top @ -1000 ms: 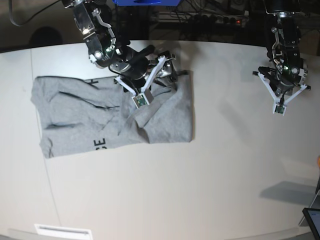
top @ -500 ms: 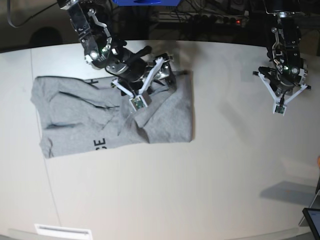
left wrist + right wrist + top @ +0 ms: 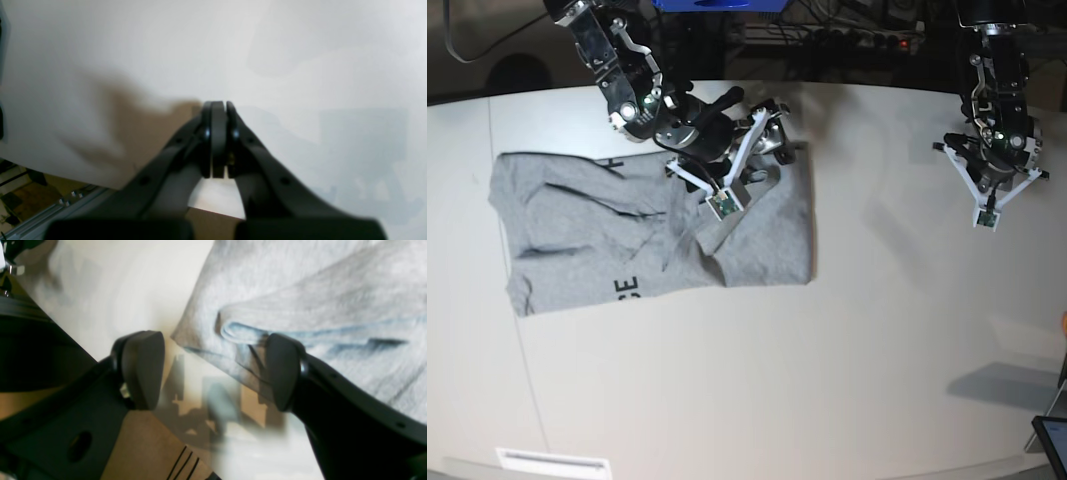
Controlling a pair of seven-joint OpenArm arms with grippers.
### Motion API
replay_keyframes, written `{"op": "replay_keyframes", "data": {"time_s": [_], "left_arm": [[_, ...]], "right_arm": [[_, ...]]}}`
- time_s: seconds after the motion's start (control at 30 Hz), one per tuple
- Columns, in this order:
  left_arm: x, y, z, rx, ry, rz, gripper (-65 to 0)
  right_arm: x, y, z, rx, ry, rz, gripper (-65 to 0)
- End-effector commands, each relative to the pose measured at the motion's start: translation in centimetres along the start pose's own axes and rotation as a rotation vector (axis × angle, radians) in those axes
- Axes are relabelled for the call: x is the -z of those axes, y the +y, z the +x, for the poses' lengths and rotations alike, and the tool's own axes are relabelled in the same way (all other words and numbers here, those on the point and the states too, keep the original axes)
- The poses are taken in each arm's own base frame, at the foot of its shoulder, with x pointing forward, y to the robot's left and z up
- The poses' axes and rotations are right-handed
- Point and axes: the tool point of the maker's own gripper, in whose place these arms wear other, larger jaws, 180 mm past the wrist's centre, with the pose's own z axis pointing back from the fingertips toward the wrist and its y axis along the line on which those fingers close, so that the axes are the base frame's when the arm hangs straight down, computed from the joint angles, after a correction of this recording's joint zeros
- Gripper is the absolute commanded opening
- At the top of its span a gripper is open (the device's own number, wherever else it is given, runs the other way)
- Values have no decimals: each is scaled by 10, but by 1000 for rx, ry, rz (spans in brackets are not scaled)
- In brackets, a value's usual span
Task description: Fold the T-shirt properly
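**Right gripper spread over the shirt's far corner, left gripper closed over bare table**

The T-shirt [image 3: 652,230] lies on the left part of the white table [image 3: 877,330], partly folded and rumpled, with a strip of black lettering showing near its front edge. Over its far right corner hangs the right gripper [image 3: 772,125], its jaws wide apart and holding nothing. In the right wrist view, one fingertip [image 3: 141,368] sits over bare table just off the cloth, and the other [image 3: 282,371] sits over the grey fabric [image 3: 317,300], beside a rolled fold at the shirt's edge; whether it touches the cloth cannot be told. Well to the right, the left gripper [image 3: 218,138] hangs over the table, its jaws pressed together with nothing between them.
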Motion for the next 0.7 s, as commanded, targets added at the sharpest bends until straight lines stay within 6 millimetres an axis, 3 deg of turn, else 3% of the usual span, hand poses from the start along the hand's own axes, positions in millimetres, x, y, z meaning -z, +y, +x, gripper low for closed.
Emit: {"op": "replay_keyframes", "data": {"time_s": [0.0, 0.67], "left_arm": [[-4, 11, 8, 9, -27, 30, -650], [-4, 11, 7, 10, -24, 29, -650]], "right_arm": [[-2, 8, 16, -11, -49, 25, -189], [5, 2, 18, -16, -42, 17, -190]]}}
